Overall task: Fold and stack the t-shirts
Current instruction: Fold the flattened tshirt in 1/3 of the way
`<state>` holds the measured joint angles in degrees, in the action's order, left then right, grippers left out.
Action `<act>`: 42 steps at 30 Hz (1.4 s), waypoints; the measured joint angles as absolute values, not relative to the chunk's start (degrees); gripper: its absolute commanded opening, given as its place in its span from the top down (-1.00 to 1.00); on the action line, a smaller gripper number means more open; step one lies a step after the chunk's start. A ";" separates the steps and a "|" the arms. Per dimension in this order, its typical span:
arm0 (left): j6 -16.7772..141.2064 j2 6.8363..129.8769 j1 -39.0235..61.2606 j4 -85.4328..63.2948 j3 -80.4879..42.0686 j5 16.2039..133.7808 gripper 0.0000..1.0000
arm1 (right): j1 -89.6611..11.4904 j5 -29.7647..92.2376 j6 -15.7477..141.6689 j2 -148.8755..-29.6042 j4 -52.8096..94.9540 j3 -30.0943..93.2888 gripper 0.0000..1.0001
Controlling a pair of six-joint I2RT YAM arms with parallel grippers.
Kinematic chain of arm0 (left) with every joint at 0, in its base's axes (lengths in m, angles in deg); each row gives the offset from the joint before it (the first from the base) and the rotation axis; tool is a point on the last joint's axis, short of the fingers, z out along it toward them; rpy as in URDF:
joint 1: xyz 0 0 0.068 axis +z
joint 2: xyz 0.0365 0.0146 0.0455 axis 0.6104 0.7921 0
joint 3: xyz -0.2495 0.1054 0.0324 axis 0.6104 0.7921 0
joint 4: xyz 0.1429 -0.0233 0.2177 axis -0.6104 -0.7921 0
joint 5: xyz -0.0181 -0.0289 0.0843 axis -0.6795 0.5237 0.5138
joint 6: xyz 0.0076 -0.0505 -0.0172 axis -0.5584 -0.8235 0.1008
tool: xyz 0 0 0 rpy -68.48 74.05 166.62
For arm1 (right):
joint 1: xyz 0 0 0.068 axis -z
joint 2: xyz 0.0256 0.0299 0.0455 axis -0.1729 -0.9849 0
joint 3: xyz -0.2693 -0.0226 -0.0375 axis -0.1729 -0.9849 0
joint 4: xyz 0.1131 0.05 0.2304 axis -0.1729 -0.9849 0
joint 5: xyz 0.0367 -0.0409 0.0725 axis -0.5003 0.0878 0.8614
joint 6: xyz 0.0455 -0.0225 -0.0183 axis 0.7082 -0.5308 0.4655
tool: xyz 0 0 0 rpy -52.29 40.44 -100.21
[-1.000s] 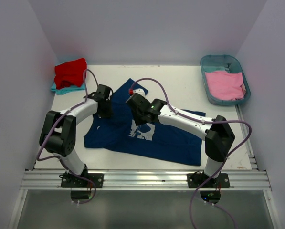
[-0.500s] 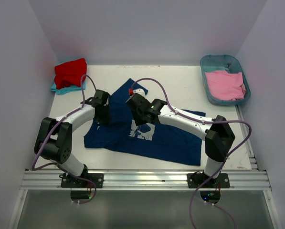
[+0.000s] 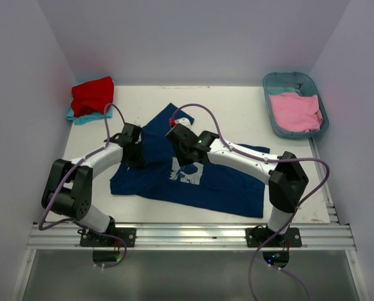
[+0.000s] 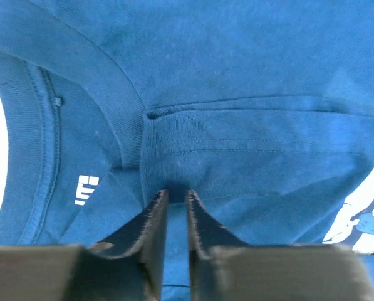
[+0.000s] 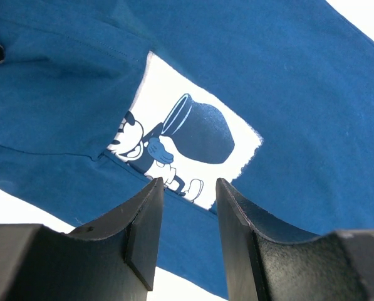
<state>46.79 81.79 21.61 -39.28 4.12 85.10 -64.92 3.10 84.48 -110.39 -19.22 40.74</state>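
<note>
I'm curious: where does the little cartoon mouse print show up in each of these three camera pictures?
Top external: the print is near the middle of the table, pale against dark cloth.
Left wrist: only a pale corner of it shows, low at the right edge.
Right wrist: it fills the middle of the picture.
Shared landmark: the navy shirt surrounds the print in every view.

Bare table (image 3: 237,116) lies open between the navy t-shirt (image 3: 227,185), the tub (image 3: 267,103) and the red t-shirt (image 3: 93,95)
</note>
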 measured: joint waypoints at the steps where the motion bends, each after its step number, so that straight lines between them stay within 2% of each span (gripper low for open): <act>1: 46.68 81.31 21.61 -39.24 4.12 85.21 0.40 | -64.92 3.10 84.48 -110.39 -19.24 40.74 0.14; 3: 46.40 80.17 21.61 -38.97 4.12 85.65 0.35 | -64.92 3.10 84.48 -110.39 -19.22 40.74 0.14; 11: 46.37 78.84 21.61 -38.89 3.11 88.77 0.35 | -64.92 3.10 84.44 -110.39 -19.22 40.74 0.14; 22: 46.35 85.59 21.61 -38.01 0.51 91.90 0.39 | -64.92 3.13 84.40 -110.39 -19.22 40.74 0.15; 26: 46.35 86.55 21.61 -37.73 -0.14 92.42 0.59 | -64.92 3.13 84.37 -110.39 -19.22 40.71 0.17; 27: 46.33 86.62 21.61 -37.62 -0.21 92.47 0.79 | -64.92 3.13 84.37 -110.39 -19.22 40.69 0.17; 29: 46.18 86.75 21.61 -37.29 -0.21 92.49 1.00 | -64.92 3.10 84.37 -110.39 -19.22 40.65 0.18; 42: 46.37 86.12 21.61 -36.37 -0.38 91.55 1.00 | -64.92 3.10 84.37 -110.39 -19.19 40.34 0.20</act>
<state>46.37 86.12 21.61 -36.37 -0.38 91.55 -64.92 3.10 84.37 -110.39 -19.19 40.34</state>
